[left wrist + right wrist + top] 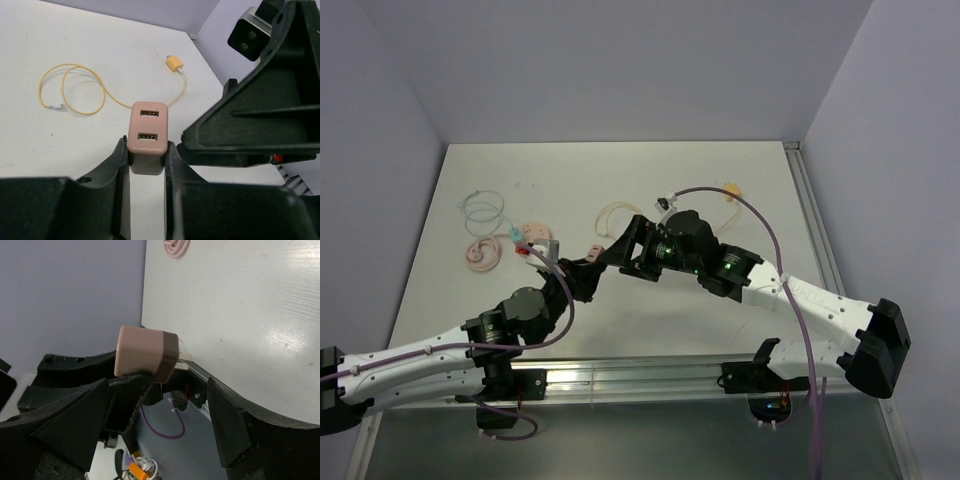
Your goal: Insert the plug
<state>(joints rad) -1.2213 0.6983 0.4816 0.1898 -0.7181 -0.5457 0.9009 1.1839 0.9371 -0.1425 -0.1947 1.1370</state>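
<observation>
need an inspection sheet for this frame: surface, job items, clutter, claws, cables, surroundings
Surface: white table, flat, a few small specks.
Job's things: pink charger with two sockets, held off the table; yellow cord loosely coiled on the table, its white end lying free, not in the charger; yellow plug at the cord's other end.
Clutter: pink coiled cord and pale green cord, far left of the table.
Claws: left claw shut on the charger; right claw open, empty, close beside the charger.
Cables: purple cable running along the right arm.
Surroundings: plain walls on three sides; metal rail along the table's front edge, cables and an orange thing beyond the table.
</observation>
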